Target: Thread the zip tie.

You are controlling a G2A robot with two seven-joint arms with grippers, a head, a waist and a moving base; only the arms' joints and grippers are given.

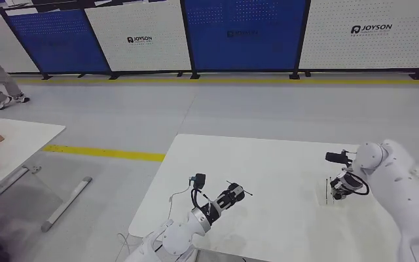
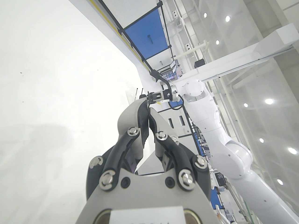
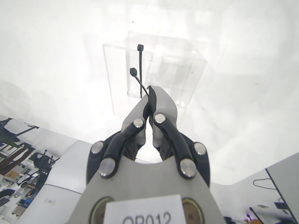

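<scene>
My left claw hovers over the near left part of the white table. Its fingers are pressed together. From above, a thin black strip sticks out on both sides of the tip, so it looks pinched there. I cannot tell from my own wrist view what the strip is.

Well apart from it, toward the right side of the table, my right claw is clamped on a black zip tie. The strap runs out of the fingertips at a slant, and the square head is free at the far end.

Just beyond those fingertips is a clear stand resting on the table. A second zip tie lies flat across it, head at the far end. The held tie crosses just in front of this one, near its tail end.
</scene>
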